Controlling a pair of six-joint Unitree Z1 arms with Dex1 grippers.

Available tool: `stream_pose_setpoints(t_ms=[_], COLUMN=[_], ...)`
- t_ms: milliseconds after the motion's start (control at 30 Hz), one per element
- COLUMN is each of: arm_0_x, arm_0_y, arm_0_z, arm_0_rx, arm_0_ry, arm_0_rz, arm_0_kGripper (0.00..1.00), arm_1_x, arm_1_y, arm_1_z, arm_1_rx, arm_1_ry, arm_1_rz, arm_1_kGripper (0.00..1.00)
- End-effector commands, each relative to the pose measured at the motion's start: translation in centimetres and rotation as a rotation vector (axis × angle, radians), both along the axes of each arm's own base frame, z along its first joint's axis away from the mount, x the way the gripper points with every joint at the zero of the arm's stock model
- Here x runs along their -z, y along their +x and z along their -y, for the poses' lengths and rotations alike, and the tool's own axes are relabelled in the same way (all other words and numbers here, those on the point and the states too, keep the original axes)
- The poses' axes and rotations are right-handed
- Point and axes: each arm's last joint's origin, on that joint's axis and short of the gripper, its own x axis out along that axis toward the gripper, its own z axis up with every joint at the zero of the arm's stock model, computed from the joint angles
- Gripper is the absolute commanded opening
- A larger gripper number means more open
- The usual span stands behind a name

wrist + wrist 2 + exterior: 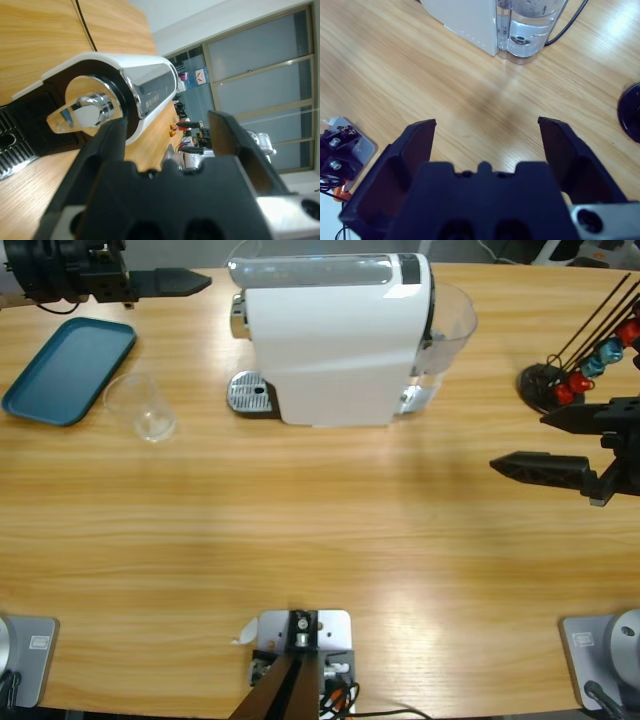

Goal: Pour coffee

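Long wooden table (pixel 300 540) under a windowed room; left hand (pixel 165 135) and right hand (pixel 485 135) both spread, grasping nothing.

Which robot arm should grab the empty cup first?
Probably the left. Its gripper is open at the table's upper left end, on the same side as the clear glass beside the blue tray. The right gripper, also open, sits far across, past the white coffee machine.

Bright overhead light, soft tabletop (pixel 330 540) glare
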Motion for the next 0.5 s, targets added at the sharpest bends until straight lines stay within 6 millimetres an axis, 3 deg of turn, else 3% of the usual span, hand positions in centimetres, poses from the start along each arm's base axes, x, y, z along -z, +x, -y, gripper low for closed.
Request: stream_pose_setpoints(t_ms=[33,133,500], arm_0_x=[2.7,2.3,2.8], arm_0_y=[0.9,1.2,2.2], arm_0_z=[1.3,1.4,1.8], arm_0_rx=[0.049,0.05,0.05], arm_0_ry=[-0.005,-0.011,-0.024], arm_0_rz=[-0.064,-0.05,-0.052], arm_0_kGripper=[0.688,0.64,0.637], arm_1_x=[0.7,0.7,0.7], arm_1_y=[-0.2,-0.3,-0.3], arm_1_z=[0.4,0.4,0.5], arm_1_rx=[0.018,0.018,0.019], arm_1_ry=[-0.014,-0.013,-0.011], arm_1_rz=[-0.006,-0.005,-0.002], arm_1_kGripper=[0.885,0.881,0.881])
